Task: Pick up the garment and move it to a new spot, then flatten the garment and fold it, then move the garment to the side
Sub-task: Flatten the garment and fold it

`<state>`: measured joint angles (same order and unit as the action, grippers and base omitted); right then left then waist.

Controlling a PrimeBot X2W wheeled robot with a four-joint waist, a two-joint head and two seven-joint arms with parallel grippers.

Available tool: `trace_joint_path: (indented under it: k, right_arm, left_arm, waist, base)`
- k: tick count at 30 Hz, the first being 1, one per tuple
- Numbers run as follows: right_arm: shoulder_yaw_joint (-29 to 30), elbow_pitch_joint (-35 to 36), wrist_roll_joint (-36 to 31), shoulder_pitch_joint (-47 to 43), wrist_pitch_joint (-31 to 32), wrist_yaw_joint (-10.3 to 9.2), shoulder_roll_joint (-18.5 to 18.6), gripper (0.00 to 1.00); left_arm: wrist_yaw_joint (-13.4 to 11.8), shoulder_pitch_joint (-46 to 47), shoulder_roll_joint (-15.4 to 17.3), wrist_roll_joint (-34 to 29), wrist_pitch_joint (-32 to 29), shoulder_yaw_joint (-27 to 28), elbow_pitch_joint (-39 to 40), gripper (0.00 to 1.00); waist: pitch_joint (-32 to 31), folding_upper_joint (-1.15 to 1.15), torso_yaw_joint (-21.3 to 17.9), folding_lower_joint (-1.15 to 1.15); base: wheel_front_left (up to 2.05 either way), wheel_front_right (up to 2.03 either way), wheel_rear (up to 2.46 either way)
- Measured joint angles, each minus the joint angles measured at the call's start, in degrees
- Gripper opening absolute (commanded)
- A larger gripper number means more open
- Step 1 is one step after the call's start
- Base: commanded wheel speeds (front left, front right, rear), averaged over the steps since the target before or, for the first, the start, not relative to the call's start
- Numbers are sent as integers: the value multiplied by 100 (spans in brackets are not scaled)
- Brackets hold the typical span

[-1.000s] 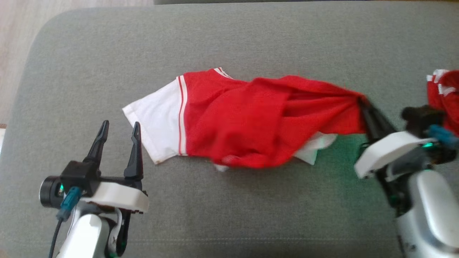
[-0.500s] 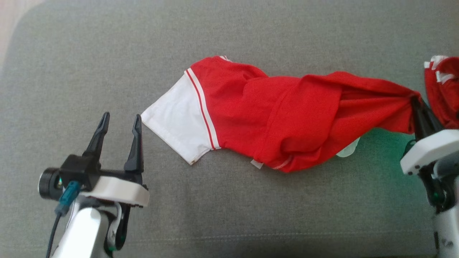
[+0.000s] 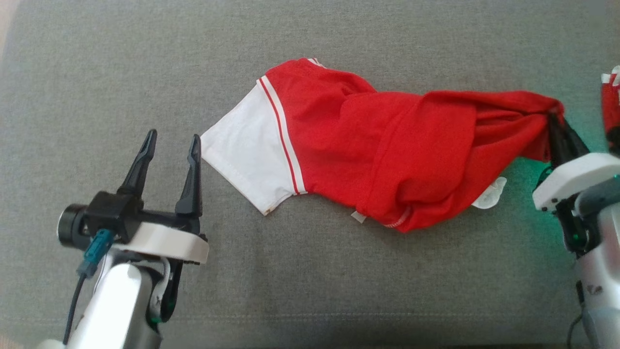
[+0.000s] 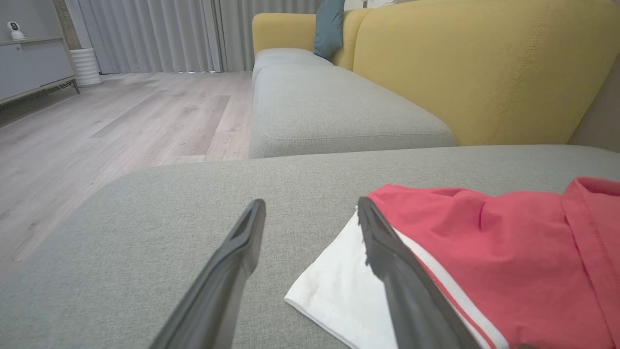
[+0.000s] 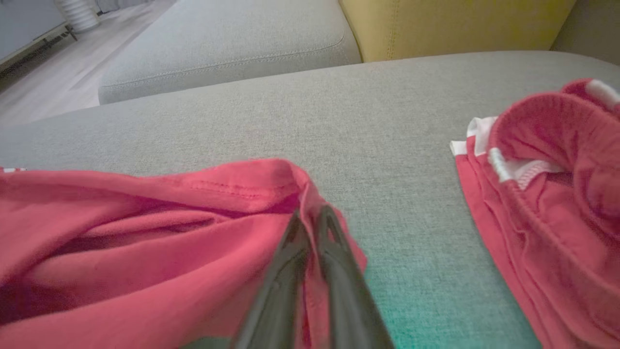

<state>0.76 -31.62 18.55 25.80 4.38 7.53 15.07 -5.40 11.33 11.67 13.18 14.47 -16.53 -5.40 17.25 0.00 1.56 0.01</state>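
Beneath the garment (image 3: 387,155), a broad grey fabric cushion (image 3: 310,291), finely woven, with a stitched seam along its near edge. Beyond the garment in the left wrist view, a pale wooden floor (image 4: 121,116), a yellow sofa back (image 4: 484,72), one more grey seat (image 4: 329,111) in front of that back, and grey curtains (image 4: 160,34) farthest off. Also far beyond the garment: one teal pillow (image 4: 329,26) leaning on the yellow back, one grey cabinet (image 4: 29,68), and one white ribbed cylinder (image 4: 87,65) beside the cabinet.

Stretched long across the cushion, rumpled through the middle: red body, white sleeve lying flat at one end, thin red stripe near the join. A scrap of white cloth (image 3: 489,194) peeking from under the garment's near edge.

Two pieces of clothing counted: the garment itself, plus a second garment (image 3: 611,106), red with white trim, heaped just past the garment's bunched end and apart from it.

Two grippers counted. Left gripper (image 3: 173,135) just beside the garment's white sleeve, fingers spread wide and empty; one fingertip close to the sleeve corner, contact unclear. Right gripper (image 3: 554,127) at the garment's opposite end, fingers pressed together, pinching a gathered fold of red cloth. Green glow (image 3: 523,169) on the cushion below that pinched end.
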Motion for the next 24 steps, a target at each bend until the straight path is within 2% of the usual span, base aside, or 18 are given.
trace_joint_path:
  k: [4,9,13,18,20,24]
  right_arm:
    - [63,-307,-38,43,-634,0,-10,100]
    - [160,-114,-376,35,-1432,0,-81,100]
    - [207,598,-710,-169,-1658,0,-276,100]
    - [207,1611,-1179,-917,-1689,0,-597,100]
    - [171,2330,-1378,-1579,-1483,0,-904,100]
    - [109,2841,-1411,-2123,-1256,0,-1087,100]
  left_arm:
    - [44,63,-37,-9,0,2,-12,100]
    - [42,65,-64,-58,0,46,-19,100]
    - [34,31,-66,-109,0,83,-14,100]
    - [27,-159,-68,-114,0,111,-10,100]
    - [-12,-272,-68,-152,0,143,-10,100]
    - [-14,-320,-67,-196,0,155,-11,100]
  waist:
    - [12,0,9,0]
    - [-98,0,-45,0]
    - [-202,0,-117,0]
    - [-379,0,-174,-1]
    - [-508,0,-189,-1]
    - [-624,0,-187,-1]
  base:
    - [0,0,0]
    - [0,0,0]
    - [0,0,0]
    - [0,0,0]
    - [0,0,0]
    - [0,0,0]
